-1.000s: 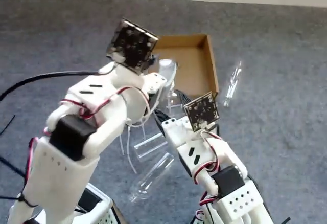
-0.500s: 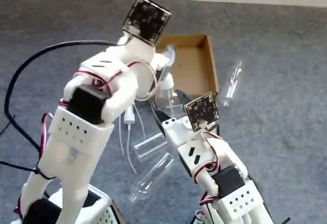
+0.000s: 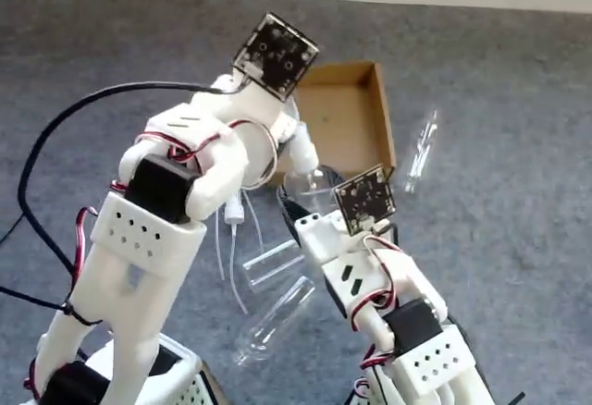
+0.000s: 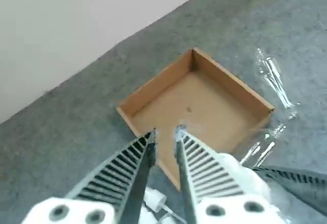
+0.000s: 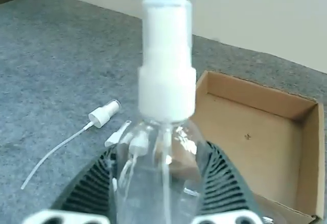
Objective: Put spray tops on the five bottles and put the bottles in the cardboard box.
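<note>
Bottle (image 5: 158,183), clear, stands upright w/ a white spray top (image 5: 167,65) on its neck. It is clamped at the body between the dark ribbed fingers of the right gripper (image 5: 161,155). In the high view it sits just off the near edge of the cardboard box (image 4: 204,98), by the box's near-left corner, outside the walls. The box is open-topped w/ bare floor showing, and lies toward the far edge of the grey carpet (image 3: 518,239), approx. mid-width. The left gripper (image 4: 166,131) hangs above the held bottle and the box's near edge, pointing down at the box. Its fingers are a narrow gap apart, nothing between them. Can't tell if it touches the spray top below. A side bottle (image 3: 421,151) lies on the carpet just beside the box's right wall. A mid bottle (image 3: 273,262) lies on its side between the two arms, near the right gripper. A near bottle (image 3: 277,317) lies just beside it, closer to the carpet's near edge. A loose spray top (image 5: 103,113) w/ a long thin tube lies on the carpet left of the held bottle, apart from it.
</note>
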`<act>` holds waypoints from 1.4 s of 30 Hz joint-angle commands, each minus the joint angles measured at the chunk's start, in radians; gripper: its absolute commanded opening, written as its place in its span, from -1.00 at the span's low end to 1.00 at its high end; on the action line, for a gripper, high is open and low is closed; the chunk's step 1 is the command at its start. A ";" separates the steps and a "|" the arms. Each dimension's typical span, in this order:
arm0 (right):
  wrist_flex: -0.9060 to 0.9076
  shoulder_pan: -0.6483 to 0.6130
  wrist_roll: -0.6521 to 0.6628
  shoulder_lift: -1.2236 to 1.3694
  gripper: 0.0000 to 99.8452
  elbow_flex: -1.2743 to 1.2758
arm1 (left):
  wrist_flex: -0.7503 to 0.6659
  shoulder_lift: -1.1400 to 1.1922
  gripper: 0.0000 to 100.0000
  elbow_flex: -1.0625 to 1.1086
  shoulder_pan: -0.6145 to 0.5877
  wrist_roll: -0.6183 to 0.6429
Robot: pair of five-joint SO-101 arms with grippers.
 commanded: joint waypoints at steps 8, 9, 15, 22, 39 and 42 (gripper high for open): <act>-0.002 0.012 -0.003 -0.021 -0.99 -0.016 | 0.037 -0.005 -0.86 -0.097 -0.047 -0.009; -0.002 0.012 -0.003 -0.021 -0.99 -0.018 | 0.037 -0.007 -0.86 -0.137 -0.090 -0.008; -0.031 0.084 -0.011 -0.012 -0.99 -0.022 | 0.193 -0.090 -0.72 -0.283 -0.332 0.066; -0.154 0.124 -0.011 0.128 -0.99 -0.139 | 0.199 -0.340 -0.71 0.105 -0.364 0.063; 0.093 -0.074 -0.153 0.961 -0.99 -0.891 | -0.114 -0.908 -0.40 0.881 -0.231 0.126; 0.131 -0.116 -0.152 0.961 -0.99 -0.898 | -0.203 -0.912 -0.40 0.958 -0.232 0.123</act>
